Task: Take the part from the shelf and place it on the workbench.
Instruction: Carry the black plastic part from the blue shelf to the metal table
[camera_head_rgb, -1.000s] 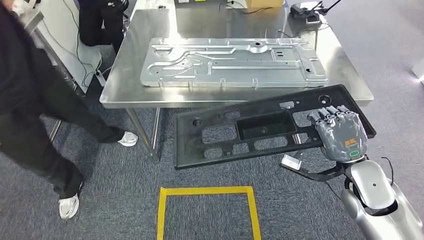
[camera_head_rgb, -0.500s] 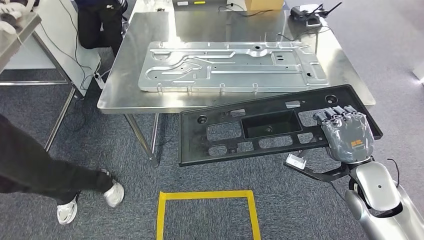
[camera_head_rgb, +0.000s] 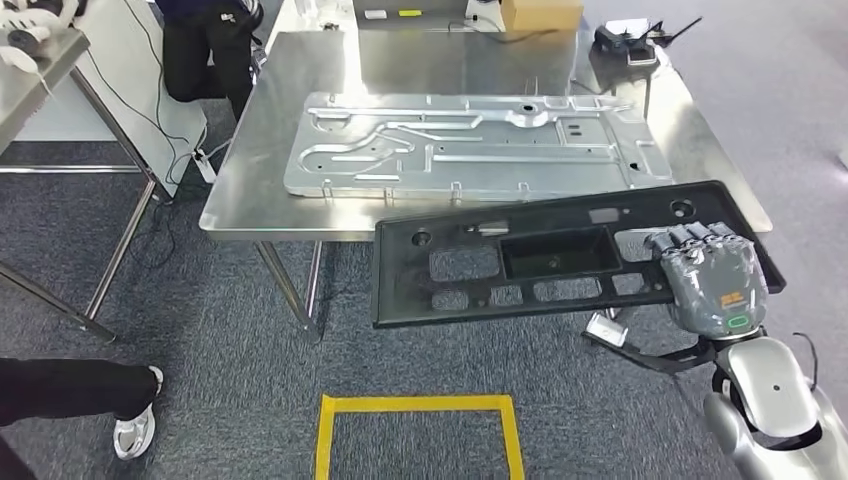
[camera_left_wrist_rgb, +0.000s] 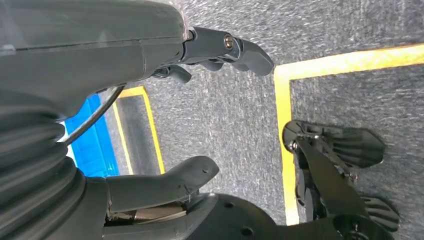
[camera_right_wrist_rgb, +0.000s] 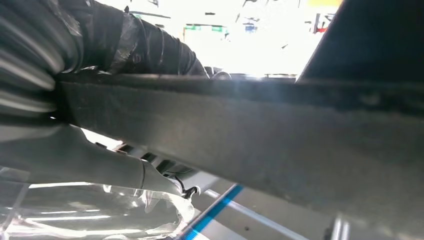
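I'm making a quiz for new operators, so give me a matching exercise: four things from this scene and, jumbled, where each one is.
Things:
1. black panel
2. silver plate
3. cardboard box
4. yellow tape

Places:
A. on the carpet
B. flat on the workbench
C. in the right hand
D. at the workbench's far edge

Pairs: 1-C, 2-B, 3-D, 4-A

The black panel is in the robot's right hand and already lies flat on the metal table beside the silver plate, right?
Not quite. The right hand does hold the black panel, but the head view shows it in the air in front of the metal table, mostly over the carpet. The silver plate lies on the table alone.
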